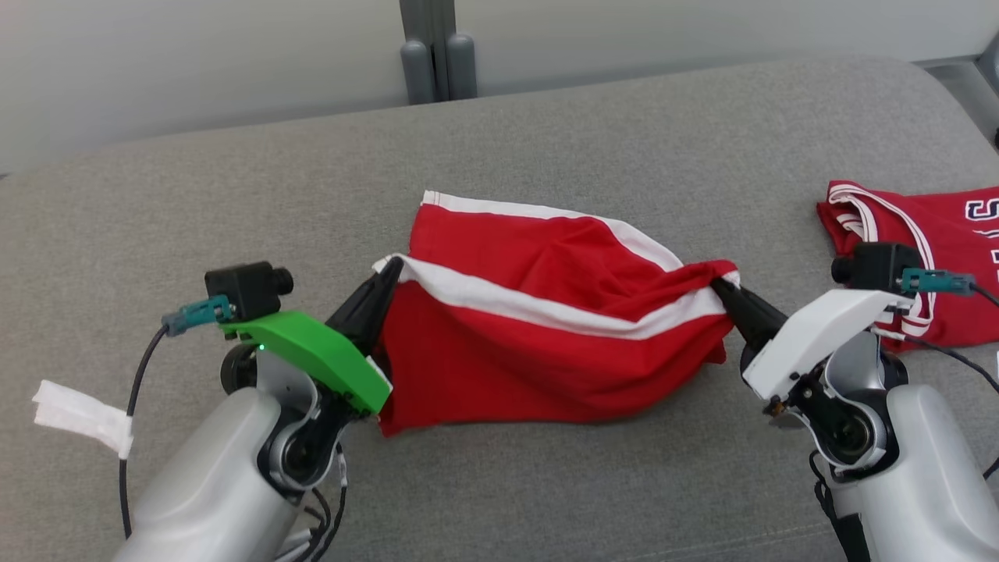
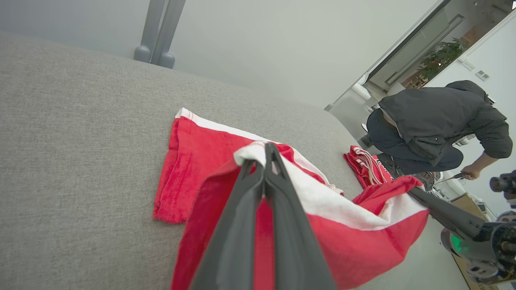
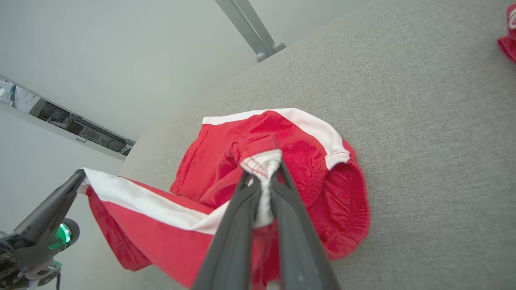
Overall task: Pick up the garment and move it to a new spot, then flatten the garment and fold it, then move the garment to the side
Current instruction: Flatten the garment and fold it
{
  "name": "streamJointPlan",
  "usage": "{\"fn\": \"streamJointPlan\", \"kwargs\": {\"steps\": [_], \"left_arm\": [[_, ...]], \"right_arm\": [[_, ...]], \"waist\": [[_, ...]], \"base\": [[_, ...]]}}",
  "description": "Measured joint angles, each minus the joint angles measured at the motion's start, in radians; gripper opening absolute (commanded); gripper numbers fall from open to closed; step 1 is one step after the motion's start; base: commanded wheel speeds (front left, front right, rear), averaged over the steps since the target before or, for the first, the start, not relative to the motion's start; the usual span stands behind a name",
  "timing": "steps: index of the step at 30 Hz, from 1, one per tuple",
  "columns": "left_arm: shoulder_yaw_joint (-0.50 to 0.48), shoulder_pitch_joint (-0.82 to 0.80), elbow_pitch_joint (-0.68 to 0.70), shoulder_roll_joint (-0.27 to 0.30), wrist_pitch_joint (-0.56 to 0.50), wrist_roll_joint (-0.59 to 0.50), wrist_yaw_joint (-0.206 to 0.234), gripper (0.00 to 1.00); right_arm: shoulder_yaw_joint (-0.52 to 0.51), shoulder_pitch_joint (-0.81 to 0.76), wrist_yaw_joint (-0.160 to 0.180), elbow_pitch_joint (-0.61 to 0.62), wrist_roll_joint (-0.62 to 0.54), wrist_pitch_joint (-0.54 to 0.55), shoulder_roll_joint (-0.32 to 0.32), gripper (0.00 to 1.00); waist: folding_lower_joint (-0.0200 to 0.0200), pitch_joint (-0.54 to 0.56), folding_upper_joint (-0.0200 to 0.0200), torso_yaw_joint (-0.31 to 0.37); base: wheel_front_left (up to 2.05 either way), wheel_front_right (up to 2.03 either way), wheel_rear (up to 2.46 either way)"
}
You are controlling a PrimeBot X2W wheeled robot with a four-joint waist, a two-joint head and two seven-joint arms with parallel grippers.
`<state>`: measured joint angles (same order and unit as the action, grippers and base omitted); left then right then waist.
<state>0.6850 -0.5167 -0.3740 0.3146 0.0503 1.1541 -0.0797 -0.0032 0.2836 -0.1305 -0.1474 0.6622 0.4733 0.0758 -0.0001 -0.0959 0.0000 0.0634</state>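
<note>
Nearest us, our left gripper (image 1: 392, 269) and right gripper (image 1: 716, 283) are each clamped tight on the shorts (image 1: 546, 343), one at either end of a white-striped edge. The red cloth hangs between them at mid-cushion (image 1: 546, 140), its far half lying flat. Farther right lies a jersey (image 1: 948, 230).

right gripper (image 3: 264, 177) pinching red garment (image 3: 282, 145), grey sofa (image 3: 423, 121)
</note>
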Motion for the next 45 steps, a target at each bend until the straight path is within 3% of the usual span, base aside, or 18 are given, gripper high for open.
{"fn": "streamJointPlan", "kwargs": {"steps": [9, 20, 31, 32, 33, 39, 45], "left_arm": [[-0.008, -0.196, -0.197, -0.05, 0.08, -0.055, -0.034, 0.0], [-0.007, -0.381, -0.386, -0.082, 0.16, -0.123, -0.042, 0.0], [-0.004, -0.46, -0.539, -0.127, 0.184, -0.15, -0.043, 0.0], [-0.006, -0.465, -0.556, -0.132, 0.188, -0.149, -0.043, 0.16], [-0.008, -0.47, -0.574, -0.136, 0.188, -0.148, -0.042, 1.0], [-0.012, -0.483, -0.639, -0.153, 0.206, -0.164, -0.039, 1.0], [-0.067, -0.451, -0.621, -0.155, 0.211, -0.228, -0.011, 1.0]], "right_arm": [[0.007, 0.128, 0.0, -0.109, 0.07, -0.153, -0.025, 0.0], [0.11, 0.245, 0.0, -0.256, 0.175, -0.338, -0.025, 0.0], [0.219, 0.354, 0.0, -0.401, 0.254, -0.46, -0.026, 0.0], [0.23, 0.365, 0.0, -0.415, 0.264, -0.469, -0.026, 0.24], [0.244, 0.376, 0.0, -0.429, 0.276, -0.473, -0.025, 1.0], [0.292, 0.409, 0.0, -0.491, 0.284, -0.542, -0.026, 1.0], [0.276, 0.383, 0.0, -0.539, 0.141, -0.593, -0.004, 1.0]], "waist": [[0.0, -0.093, 0.0, 0.047], [0.0, -0.204, 0.0, 0.107], [0.0001, -0.264, 0.0, 0.146], [0.0001, -0.267, 0.0, 0.147], [0.0, -0.269, 0.0, 0.148], [0.0001, -0.254, 0.0, 0.144], [0.0001, -0.202, 0.0, 0.134]], "base": [[0.0, 0.0, 0.0], [0.0, 0.0, 0.0], [0.0, 0.0, 0.0], [0.0, 0.0, 0.0], [0.0, 0.0, 0.0], [0.0, 0.0, 0.0], [0.0, 0.0, 0.0]]}}
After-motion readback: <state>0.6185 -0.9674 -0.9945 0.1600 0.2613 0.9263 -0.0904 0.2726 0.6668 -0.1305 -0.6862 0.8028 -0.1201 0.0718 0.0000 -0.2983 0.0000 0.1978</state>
